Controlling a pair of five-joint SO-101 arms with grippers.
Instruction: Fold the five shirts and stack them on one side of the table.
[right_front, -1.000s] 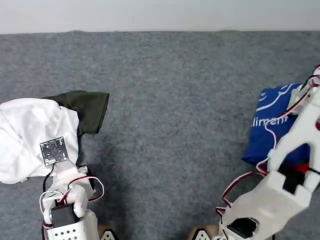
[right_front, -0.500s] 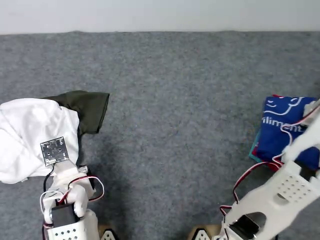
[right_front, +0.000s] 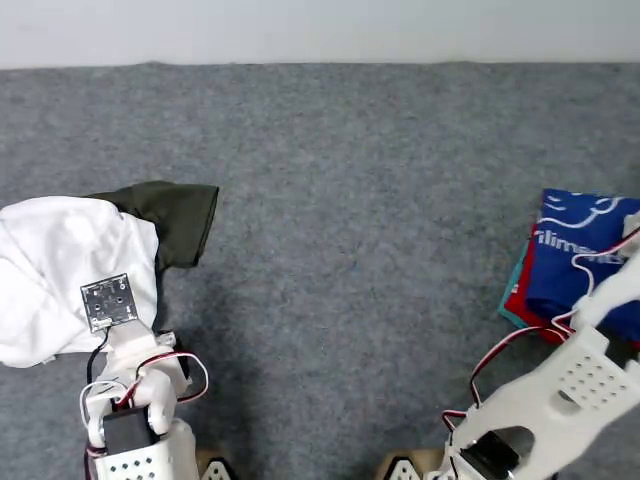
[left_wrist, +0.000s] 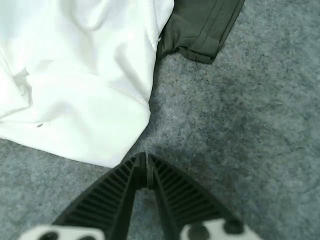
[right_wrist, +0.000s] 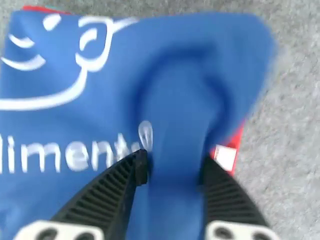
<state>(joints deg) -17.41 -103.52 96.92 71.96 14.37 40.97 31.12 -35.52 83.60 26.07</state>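
A fold of the blue shirt (right_wrist: 150, 75), over at the tabletop's (right_front: 350, 200) right edge, is between the opening jaws of the right gripper (right_wrist: 172, 167). It's probably light and floppy, so best grabbed at the hems. The left gripper (left_wrist: 148, 170) is closed on nothing beside the white shirt (left_wrist: 75, 75).

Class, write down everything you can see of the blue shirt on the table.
The blue shirt is soft cloth with white print. It is folded and lies flat at the right edge of the table, on top of a red shirt and a teal layer. The right gripper is opening around a raised ridge of its fabric.
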